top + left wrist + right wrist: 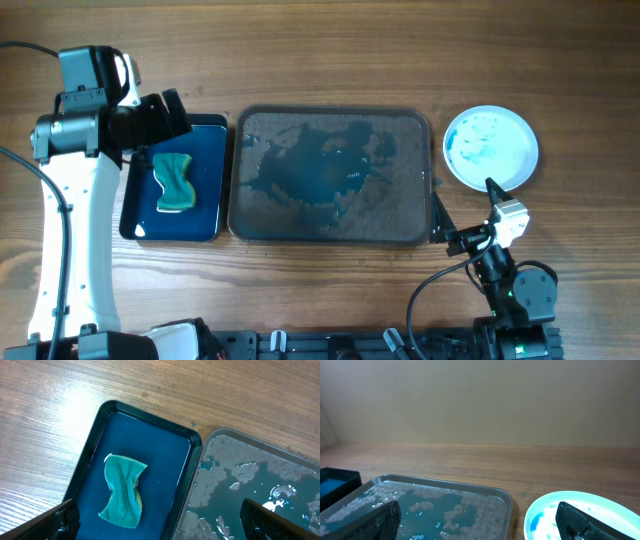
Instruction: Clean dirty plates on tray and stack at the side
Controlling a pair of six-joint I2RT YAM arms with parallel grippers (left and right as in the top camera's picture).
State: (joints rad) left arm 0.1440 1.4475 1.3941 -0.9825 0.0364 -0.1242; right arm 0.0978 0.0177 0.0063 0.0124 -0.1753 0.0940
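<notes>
The dark grey tray (330, 111) lies mid-table, wet with teal water and with no plate on it. It also shows in the left wrist view (210, 440) and in the right wrist view (445, 485). A white plate (490, 147) smeared blue-teal sits on the wood to the tray's right, also in the right wrist view (580, 510). I cannot tell whether other plates lie under it. My left gripper (168, 125) (165, 525) is open and empty above the small blue tray's far end. My right gripper (465, 205) (480, 525) is open and empty, near the grey tray's front right corner.
A small dark blue tray (205, 235) (150, 415) stands left of the grey tray. It holds water and a teal sponge (175, 182) (122, 490). The table is bare wood. A plain wall stands beyond its far edge.
</notes>
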